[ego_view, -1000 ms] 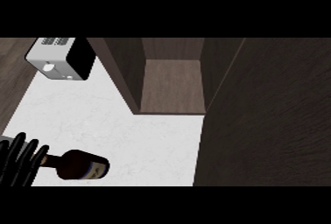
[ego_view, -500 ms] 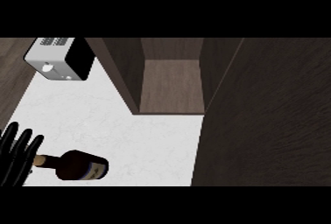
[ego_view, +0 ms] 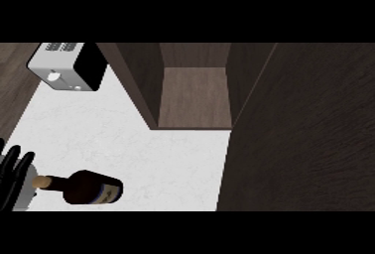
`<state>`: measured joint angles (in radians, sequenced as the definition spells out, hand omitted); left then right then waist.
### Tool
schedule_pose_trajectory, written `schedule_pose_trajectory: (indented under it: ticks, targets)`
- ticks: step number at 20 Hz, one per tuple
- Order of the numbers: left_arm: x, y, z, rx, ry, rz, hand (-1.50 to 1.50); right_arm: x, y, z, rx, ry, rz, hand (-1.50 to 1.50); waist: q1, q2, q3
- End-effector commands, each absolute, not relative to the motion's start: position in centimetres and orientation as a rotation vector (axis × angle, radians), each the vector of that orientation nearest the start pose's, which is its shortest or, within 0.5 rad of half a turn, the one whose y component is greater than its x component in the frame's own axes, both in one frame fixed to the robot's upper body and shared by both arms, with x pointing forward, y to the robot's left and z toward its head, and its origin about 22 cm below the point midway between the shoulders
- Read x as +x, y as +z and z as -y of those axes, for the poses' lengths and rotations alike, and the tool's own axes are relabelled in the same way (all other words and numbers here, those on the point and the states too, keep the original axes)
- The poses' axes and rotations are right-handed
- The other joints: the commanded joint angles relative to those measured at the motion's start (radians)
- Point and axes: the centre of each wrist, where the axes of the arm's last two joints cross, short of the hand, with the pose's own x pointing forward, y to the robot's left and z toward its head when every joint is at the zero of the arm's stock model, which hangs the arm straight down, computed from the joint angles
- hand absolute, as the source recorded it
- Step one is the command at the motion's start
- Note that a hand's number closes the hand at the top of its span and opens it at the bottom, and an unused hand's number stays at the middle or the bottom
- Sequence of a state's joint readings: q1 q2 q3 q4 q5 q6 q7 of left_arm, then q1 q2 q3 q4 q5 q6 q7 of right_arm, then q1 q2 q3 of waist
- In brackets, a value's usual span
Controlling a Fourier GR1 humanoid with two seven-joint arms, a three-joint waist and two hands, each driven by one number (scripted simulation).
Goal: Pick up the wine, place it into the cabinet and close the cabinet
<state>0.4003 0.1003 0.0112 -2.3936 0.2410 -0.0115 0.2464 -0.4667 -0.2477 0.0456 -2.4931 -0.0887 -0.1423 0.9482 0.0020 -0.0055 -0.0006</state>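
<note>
The wine bottle [ego_view: 89, 187] stands on the white surface [ego_view: 132, 144] near the view's lower left corner, seen from steeply above so that its corked neck points left toward the edge and its dark body with a blue label sits to the right. It has not been lifted, so the step in hand looks like the very first one: getting hold of the bottle. The left hand [ego_view: 13, 173] shows at the left edge just beside the bottle's neck, its black fingers straight and spread, pointing upward in the view; they are curled round nothing, and whether a fingertip touches the cork cannot be told. The right hand shows nowhere. The next move would call for the left hand to come across to the bottle's body or neck and wrap its fingers round it before any lift. From there the bottle would have to travel up and right across the surface to the open cabinet [ego_view: 194, 96], whose wooden shelf lies well apart from the bottle, with the dark door [ego_view: 307, 139] swung out along the right side, left to be closed last. A toaster [ego_view: 67, 66] sits at the upper left, clear of that path.
</note>
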Motion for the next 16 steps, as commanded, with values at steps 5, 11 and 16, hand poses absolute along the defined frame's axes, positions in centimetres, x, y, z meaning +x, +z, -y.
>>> schedule_pose_trajectory:
  ticks: [5, 11, 16]
  targets:
    - [11.4, 10.4, -27.7, -0.046, 0.078, 1.770, -1.50, 11.7, 27.2, 20.5, 0.187, 0.274, 1.987, -1.50, -0.002, 0.000, -0.001]
    - [11.9, 7.7, -26.9, 0.000, 0.110, 1.736, -1.50, 13.2, 28.9, 20.6, 0.176, 0.253, 1.982, -1.50, -0.004, 0.002, 0.000]
    - [12.8, 4.6, -27.7, 0.000, 0.097, 1.718, -1.50, 13.0, 29.2, 20.3, 0.197, 0.270, 1.989, -1.50, -0.007, 0.002, 0.000]
